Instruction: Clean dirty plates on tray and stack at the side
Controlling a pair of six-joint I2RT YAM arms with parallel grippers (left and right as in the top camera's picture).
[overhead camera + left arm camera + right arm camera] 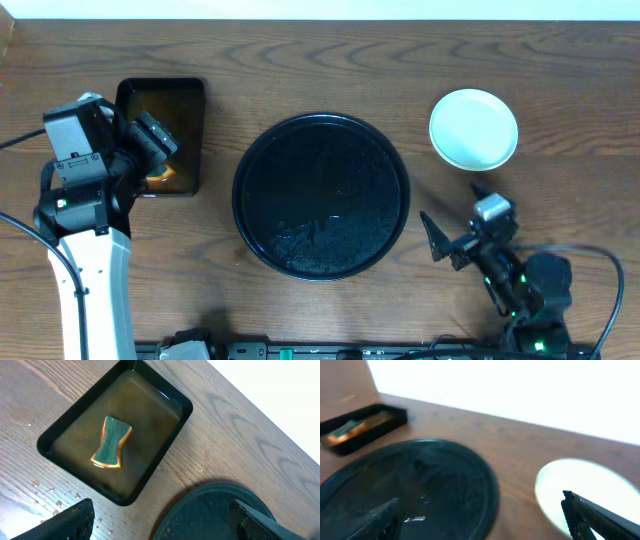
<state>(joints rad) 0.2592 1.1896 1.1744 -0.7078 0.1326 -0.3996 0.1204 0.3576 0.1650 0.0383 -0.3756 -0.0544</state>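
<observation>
One pale round plate sits on the tabletop at the far right, well apart from the large round black tray, which glistens wet at centre; whether other plates lie beneath it cannot be told. Right pincer hovers near the plate's front edge, jaws spread wide, holding nothing. Left pincer, likewise wide apart and empty, hangs over a small rectangular tray of brown water left of the round one. Overhead, the left arm covers part of that tray; the left wrist view alone clearly shows a green sponge lying in it, with droplets on the wood beside
</observation>
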